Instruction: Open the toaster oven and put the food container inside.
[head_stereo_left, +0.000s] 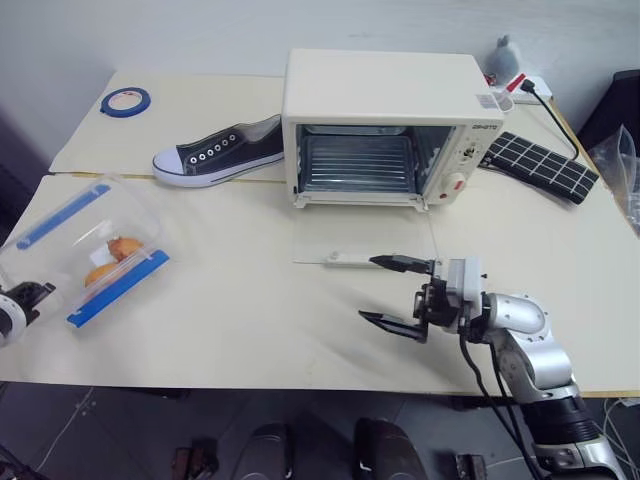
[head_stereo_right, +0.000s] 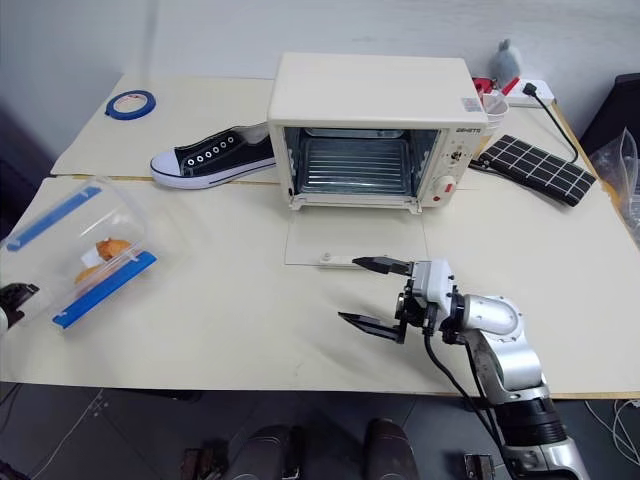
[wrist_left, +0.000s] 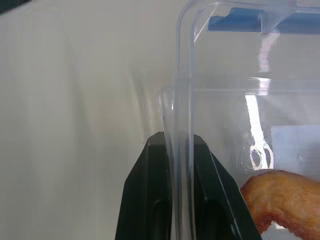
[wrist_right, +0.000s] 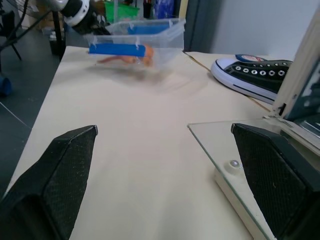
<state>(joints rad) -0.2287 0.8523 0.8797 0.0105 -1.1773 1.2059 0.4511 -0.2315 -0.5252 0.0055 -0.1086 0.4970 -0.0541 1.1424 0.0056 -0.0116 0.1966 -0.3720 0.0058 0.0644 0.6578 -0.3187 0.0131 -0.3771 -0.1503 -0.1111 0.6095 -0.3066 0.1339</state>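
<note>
Clear plastic wall of the blue-clipped rectangular food container is pinched by the left end effector at the table's left edge, likely for carrying. The cream-white toaster oven is open; the right end effector is spread, empty.

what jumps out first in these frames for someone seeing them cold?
The toaster oven at the back of the table, its glass door dropped flat and the wire rack bare. At the table's left edge the left gripper is shut on the rim of the food container, which sits tilted. The right gripper hangs open over the table just in front of the door.
</note>
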